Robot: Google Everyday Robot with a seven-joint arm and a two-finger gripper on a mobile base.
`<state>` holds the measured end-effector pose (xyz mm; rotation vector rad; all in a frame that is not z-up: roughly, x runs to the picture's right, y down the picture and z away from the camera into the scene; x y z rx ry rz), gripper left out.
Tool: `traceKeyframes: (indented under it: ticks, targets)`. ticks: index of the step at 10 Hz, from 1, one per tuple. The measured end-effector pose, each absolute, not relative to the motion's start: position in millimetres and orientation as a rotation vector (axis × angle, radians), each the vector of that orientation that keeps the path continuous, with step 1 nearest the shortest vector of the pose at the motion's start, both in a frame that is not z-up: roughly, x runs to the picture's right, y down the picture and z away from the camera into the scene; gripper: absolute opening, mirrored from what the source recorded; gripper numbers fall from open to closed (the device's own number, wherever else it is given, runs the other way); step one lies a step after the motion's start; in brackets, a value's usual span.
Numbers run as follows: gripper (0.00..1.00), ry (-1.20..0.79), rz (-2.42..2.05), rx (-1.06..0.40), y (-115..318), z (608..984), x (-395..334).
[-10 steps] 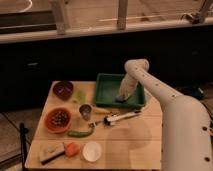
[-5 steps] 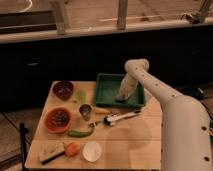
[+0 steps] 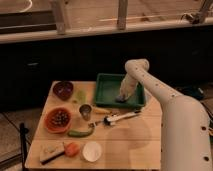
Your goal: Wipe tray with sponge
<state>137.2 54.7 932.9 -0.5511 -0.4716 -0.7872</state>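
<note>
The gripper (image 3: 121, 98) reaches down into the green tray (image 3: 105, 89) at the far edge of the table (image 3: 127, 145), low against its floor as wiping needs, though whether it clasps a sponge I cannot tell

The table (image 3: 125, 145) was pale wood, matt, with faint plank seams. The tray (image 3: 107, 77) looked like green plastic, smooth and dull. The arm (image 3: 150, 85) wore a smooth white shell, plastic by the look of it, with a soft sheen; its gripper (image 3: 121, 98) sat low inside the tray, its own finish too dark to tell. The small cup (image 3: 85, 111) looked like greyish metal with a slight gleam. The orange bowl (image 3: 47, 120) and purple bowl (image 3: 63, 90) looked smooth, plastic-like and matt
</note>
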Motion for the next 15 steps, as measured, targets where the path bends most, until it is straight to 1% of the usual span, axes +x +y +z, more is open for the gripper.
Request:
traceKeyframes:
  ticks: [15]
  targets:
    - [0.03, -0.500, -0.866, -0.544, 56.6, 933.8, 137.4]
